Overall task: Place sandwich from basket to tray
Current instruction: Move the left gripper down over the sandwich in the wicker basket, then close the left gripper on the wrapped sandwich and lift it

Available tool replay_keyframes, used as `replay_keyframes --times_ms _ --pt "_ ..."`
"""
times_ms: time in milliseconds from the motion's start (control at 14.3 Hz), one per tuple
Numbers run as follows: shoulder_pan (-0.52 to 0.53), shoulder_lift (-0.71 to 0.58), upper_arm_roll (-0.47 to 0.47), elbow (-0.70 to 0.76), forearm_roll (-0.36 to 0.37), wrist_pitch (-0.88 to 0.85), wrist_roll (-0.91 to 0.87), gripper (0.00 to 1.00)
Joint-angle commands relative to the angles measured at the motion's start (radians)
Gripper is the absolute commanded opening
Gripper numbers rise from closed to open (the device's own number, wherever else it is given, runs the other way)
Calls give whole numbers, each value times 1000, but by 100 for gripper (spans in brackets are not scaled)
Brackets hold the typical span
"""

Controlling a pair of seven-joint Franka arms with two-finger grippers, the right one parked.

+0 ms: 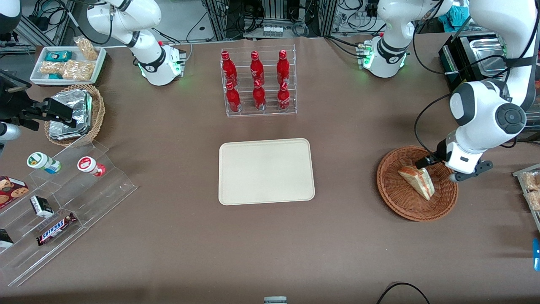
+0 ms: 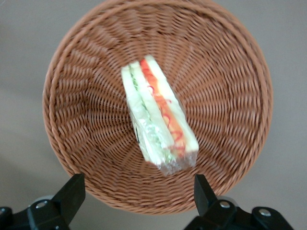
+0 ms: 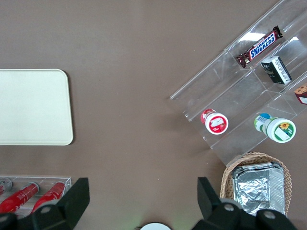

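Note:
The sandwich [image 1: 417, 181] [image 2: 158, 117], a clear-wrapped white-bread wedge with red and green filling, lies in the wide reddish-brown wicker basket [image 1: 400, 202] [image 2: 86, 96] toward the working arm's end of the table. My left gripper [image 1: 443, 169] [image 2: 138, 191] hovers above the basket's rim, a little farther from the front camera than the sandwich. It is open, and nothing sits between its black fingers [image 2: 72, 191]. The cream rectangular tray [image 1: 265, 171] [image 3: 33, 105] lies flat at the table's middle with nothing on it.
A clear rack of red bottles [image 1: 257, 82] stands farther from the front camera than the tray. Toward the parked arm's end are a stepped acrylic shelf of snacks [image 1: 63, 190], a smaller wicker basket with foil packets [image 1: 76, 114] and a white snack tray [image 1: 67, 63].

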Motion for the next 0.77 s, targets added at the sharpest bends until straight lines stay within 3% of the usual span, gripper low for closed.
replay_keyframes --times_ms 0,140,420,490,560,630,700 --pt "-4 51 -14 11 -10 108 -326 100" --pt "-31 97 -14 13 -8 200 -463 100" --pt "-33 150 -13 14 8 211 -462 100" --pt "-33 163 -13 20 13 209 -453 81" --pt "-31 164 -10 16 36 208 -438 49" --pt "-27 158 -10 11 65 202 -397 26" --pt "-27 154 -8 10 70 194 -355 15"
